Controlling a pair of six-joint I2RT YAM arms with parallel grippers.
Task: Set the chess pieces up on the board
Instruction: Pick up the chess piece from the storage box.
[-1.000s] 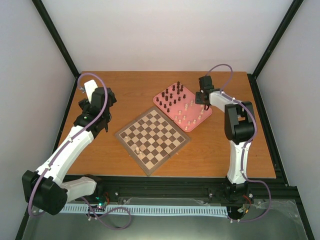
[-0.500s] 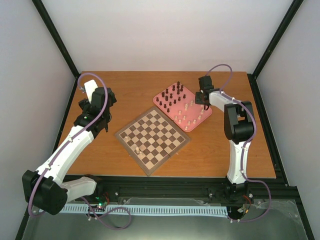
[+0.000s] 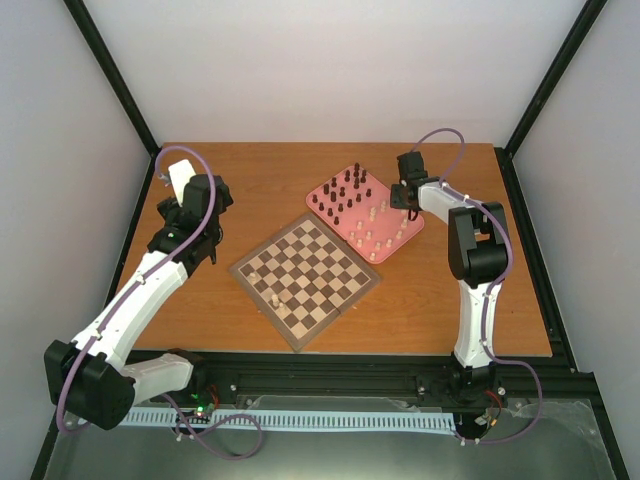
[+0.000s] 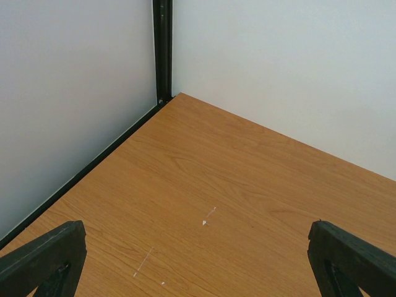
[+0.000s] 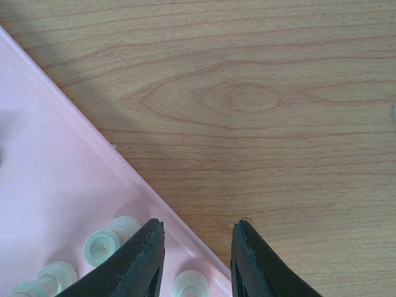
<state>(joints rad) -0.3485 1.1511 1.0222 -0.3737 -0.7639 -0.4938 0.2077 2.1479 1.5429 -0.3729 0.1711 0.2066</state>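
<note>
We are looking at the square wooden chessboard (image 3: 322, 262) with dark brown and pale tan squares, which is lying cornerwise at the centre of the top view on the orange-brown wooden worktop (image 3: 250, 185). Some small cream chess pieces are standing on it near its lower left edge. Just beside the board, to its upper right, the pink square tray (image 3: 408, 228) is holding the rest. The dark brown chess pieces (image 3: 345, 195) are standing in its upper left half and the cream pieces (image 3: 375, 232) in its lower right half.

The left arm's jaws are standing released and spread wide. Their black fingers (image 4: 43, 263) are showing only in the bottom corners of the left wrist view, over bare worktop. The right arm's jaws are hanging over the tray's upper right rim; their fingers (image 5: 141, 266) are parted by a narrow gap and are clenching nothing. One cream piece is showing in that gap at the bottom edge, with others just left of it.
</note>
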